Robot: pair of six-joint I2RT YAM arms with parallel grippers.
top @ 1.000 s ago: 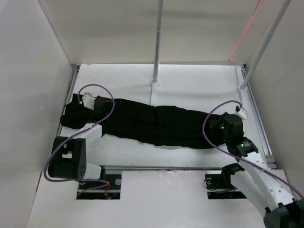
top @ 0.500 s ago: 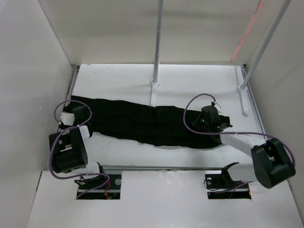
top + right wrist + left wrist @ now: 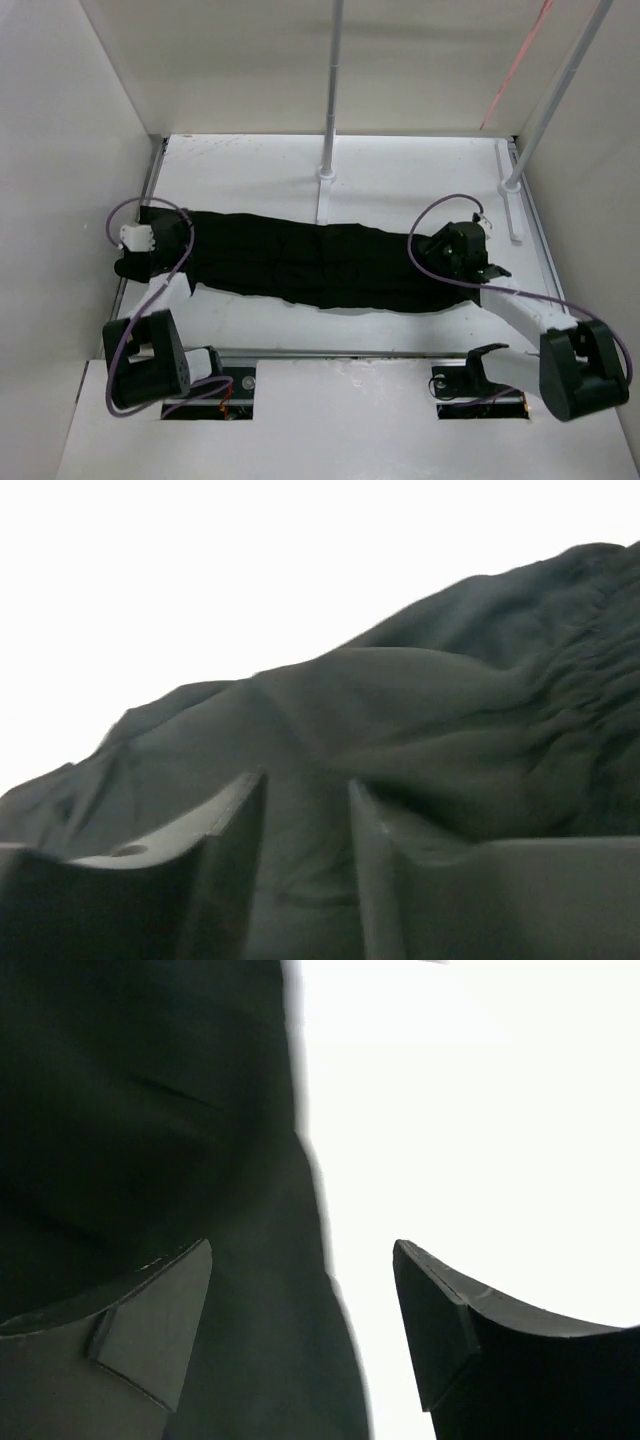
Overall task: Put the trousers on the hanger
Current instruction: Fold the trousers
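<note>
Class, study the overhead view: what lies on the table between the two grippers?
The trousers lie stretched flat across the table from the left gripper to the right gripper, seen in the top external view.

walls (image 3: 60,150): plain white, three sides | table (image 3: 400,170): white, brightly lit | poles (image 3: 333,80): two white uprights at back

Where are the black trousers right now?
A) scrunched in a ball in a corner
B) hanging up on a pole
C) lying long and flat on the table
C: the trousers lie stretched out flat across the white table, not on either pole and not balled up.
</note>
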